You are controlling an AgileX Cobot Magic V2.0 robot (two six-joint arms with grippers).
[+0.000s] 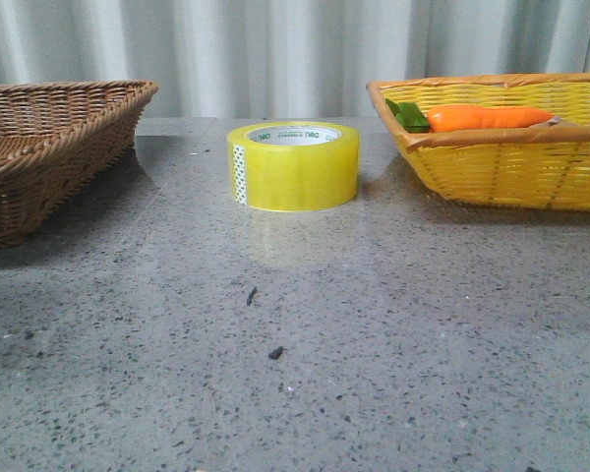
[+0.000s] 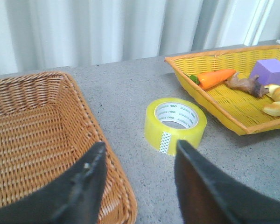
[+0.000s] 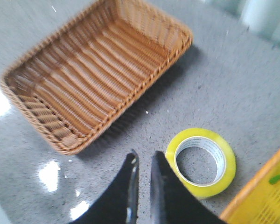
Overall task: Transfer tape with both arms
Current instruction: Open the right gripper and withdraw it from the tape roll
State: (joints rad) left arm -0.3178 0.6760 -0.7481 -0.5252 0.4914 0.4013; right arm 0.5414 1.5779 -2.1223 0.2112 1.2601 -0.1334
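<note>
Yellow packing tape (image 1: 293, 165) lies flat on the stone table (image 1: 374, 344) between the brown wicker basket (image 1: 49, 147) and the yellow basket (image 1: 511, 147), probably light, rigid and slick; the wall suits pinching. Left gripper (image 2: 137, 161) gapes wide; right gripper (image 3: 143, 170) is nearly closed, empty.

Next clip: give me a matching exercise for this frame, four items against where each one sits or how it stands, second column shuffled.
Column one:
1. tape
2. carrot
3. left end effector
4. right end effector

Column two:
A. inside the yellow basket
B. fingers nearly closed, holding nothing
C. flat on the table between the two baskets
D. fingers spread wide, above the brown basket edge

Pairs: 1-C, 2-A, 3-D, 4-B
</note>
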